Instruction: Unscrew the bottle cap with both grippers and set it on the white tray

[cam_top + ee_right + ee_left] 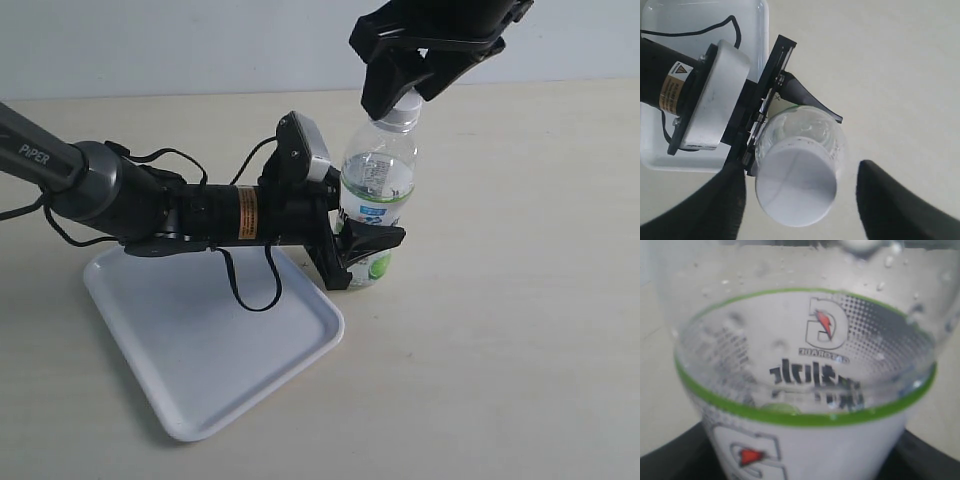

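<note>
Exterior view shows the bottle (378, 180) standing upright toward the far edge of the bench, with the bottle cap (402, 117) on its neck. The left gripper (365, 243) is clamped on the bottle's lower label. Its arm lies over the white tray (200, 370), which sits just beside the bottle, toward the near left corner. The right gripper (404, 100) hangs over the cap, its fingers (900, 200) spread to either side without touching it.
</note>
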`<state>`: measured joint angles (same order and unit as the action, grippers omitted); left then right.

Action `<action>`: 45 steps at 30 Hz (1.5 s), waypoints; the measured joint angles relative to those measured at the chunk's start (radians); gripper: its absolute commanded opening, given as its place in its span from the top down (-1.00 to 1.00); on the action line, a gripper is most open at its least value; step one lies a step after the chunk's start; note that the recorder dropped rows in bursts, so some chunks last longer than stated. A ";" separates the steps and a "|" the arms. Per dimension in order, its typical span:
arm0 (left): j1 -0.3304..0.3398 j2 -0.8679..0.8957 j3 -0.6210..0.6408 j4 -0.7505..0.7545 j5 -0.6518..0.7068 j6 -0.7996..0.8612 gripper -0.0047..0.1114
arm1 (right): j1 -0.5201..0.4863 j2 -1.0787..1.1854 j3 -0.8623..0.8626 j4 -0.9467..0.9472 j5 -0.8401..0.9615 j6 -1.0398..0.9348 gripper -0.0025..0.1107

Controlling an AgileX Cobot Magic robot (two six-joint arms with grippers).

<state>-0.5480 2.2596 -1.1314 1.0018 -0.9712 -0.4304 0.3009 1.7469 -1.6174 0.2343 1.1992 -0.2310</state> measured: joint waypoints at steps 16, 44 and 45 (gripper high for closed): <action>0.000 0.000 0.000 0.000 0.002 -0.002 0.90 | 0.000 0.000 0.000 0.004 0.006 -0.050 0.89; 0.000 0.000 0.000 0.000 0.002 -0.002 0.90 | 0.000 0.000 -0.002 0.024 0.011 -0.941 0.96; 0.000 0.000 0.000 0.000 0.002 -0.002 0.90 | 0.000 0.000 -0.002 0.024 0.011 -0.963 0.96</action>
<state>-0.5480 2.2596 -1.1314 1.0019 -0.9693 -0.4323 0.3009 1.7469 -1.6196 0.2579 1.2098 -1.1942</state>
